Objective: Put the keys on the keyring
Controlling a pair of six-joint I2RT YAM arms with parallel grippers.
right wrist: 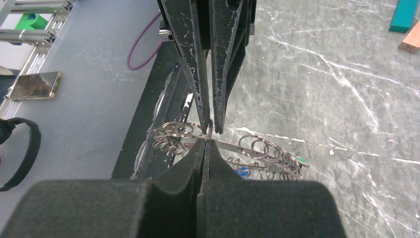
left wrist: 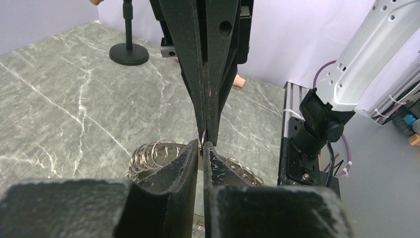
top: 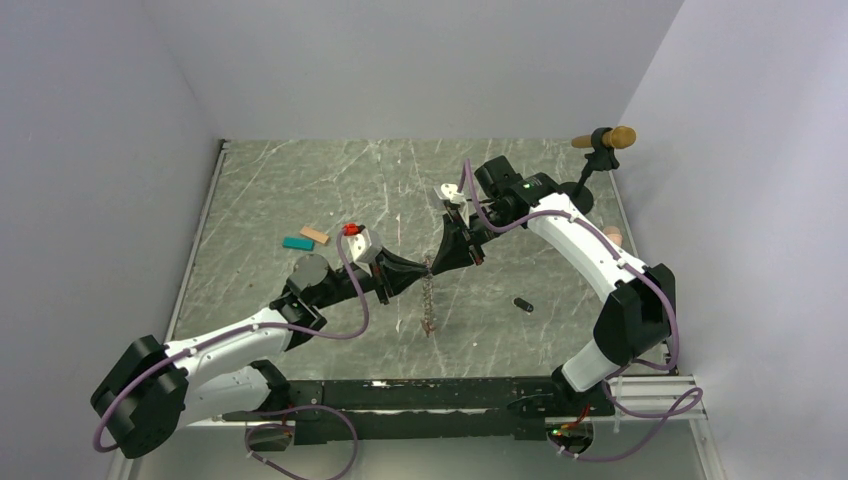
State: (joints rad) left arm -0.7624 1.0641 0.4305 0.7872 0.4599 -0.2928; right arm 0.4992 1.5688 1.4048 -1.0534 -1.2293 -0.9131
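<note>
Your left gripper (left wrist: 203, 148) is slightly open and your right gripper (right wrist: 206, 144) pinches the keyring (right wrist: 257, 148), which hangs above the tabletop (right wrist: 322, 74). Pull gently and slowly, so a gap opens without it slipping.

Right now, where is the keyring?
Top view: the keyring is mid-table, pinched by the right claw where the left claw and right claw meet, trailing toward the near edge.

Pale lavender walls (top: 400, 60) on three sides; grey-green veined marble tabletop (top: 300, 180); aluminium rail (top: 660, 386) along near edge.
</note>
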